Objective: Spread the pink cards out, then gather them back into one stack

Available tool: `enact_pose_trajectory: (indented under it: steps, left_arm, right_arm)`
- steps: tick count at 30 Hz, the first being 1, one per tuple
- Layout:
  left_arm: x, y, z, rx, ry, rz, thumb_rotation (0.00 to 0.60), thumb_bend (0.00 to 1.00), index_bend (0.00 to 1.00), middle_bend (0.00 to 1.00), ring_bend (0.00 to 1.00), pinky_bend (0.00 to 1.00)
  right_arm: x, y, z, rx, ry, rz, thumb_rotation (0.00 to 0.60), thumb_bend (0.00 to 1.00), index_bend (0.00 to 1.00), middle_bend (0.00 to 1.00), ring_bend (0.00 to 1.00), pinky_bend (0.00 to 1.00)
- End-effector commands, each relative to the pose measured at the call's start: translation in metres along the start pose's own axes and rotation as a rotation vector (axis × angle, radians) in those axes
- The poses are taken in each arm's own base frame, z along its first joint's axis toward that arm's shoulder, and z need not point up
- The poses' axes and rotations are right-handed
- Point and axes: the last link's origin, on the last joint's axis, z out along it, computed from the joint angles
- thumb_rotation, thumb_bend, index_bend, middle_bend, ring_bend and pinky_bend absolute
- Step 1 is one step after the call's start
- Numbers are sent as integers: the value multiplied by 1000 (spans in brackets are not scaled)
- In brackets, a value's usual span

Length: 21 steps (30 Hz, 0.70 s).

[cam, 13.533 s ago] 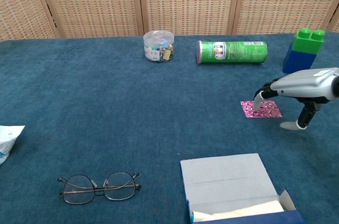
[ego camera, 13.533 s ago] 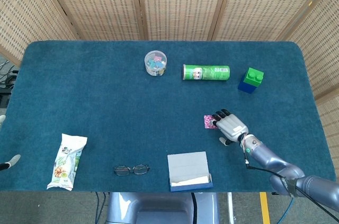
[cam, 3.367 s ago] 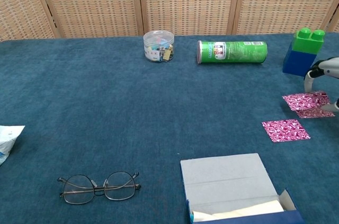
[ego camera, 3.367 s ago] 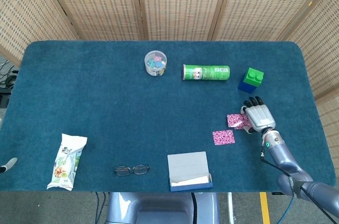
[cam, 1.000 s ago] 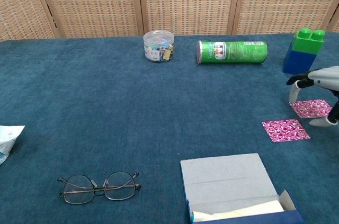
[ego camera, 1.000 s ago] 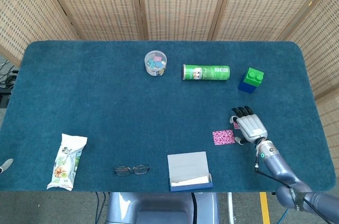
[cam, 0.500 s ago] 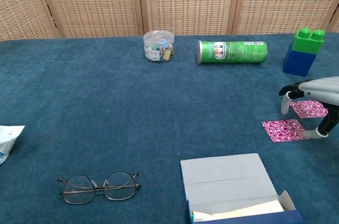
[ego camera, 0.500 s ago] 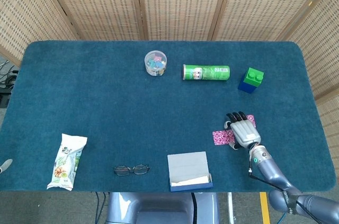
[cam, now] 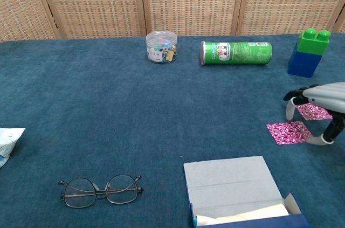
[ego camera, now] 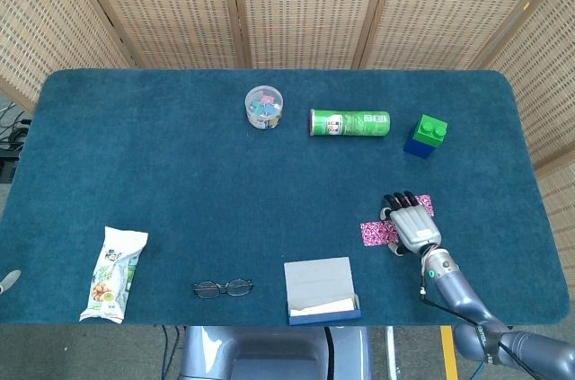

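Item, gathering step: I see two pink cards apart, near card (cam: 290, 132) left, far card (cam: 314, 111) right, both on the tabletop (cam: 161, 131). I judge a flat, slow slide best, bringing one card to overlap the other. My right robot hand (cam: 318, 98) arches over them, fingers spread, holding nothing; contact with either card unclear.

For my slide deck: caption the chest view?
Right hand hovers over two separate pink cards on the blue table.
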Motion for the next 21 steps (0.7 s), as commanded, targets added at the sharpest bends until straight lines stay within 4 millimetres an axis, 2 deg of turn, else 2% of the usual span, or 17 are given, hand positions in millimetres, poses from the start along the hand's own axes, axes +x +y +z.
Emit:
enact_pose_trajectory:
  steps: [1, 21]
  left_arm:
    - [0, 0, 0, 0, 0, 0, 600, 57, 0, 0, 0, 0]
    - [1, -1, -1, 4, 6, 0, 600, 57, 0, 0, 0, 0]
  right_arm:
    - [-1, 0, 0, 2, -1, -1, 600, 262, 312, 98, 0, 0]
    - [-3, -1, 6, 4, 10, 1, 600, 260, 318, 98, 0, 0]
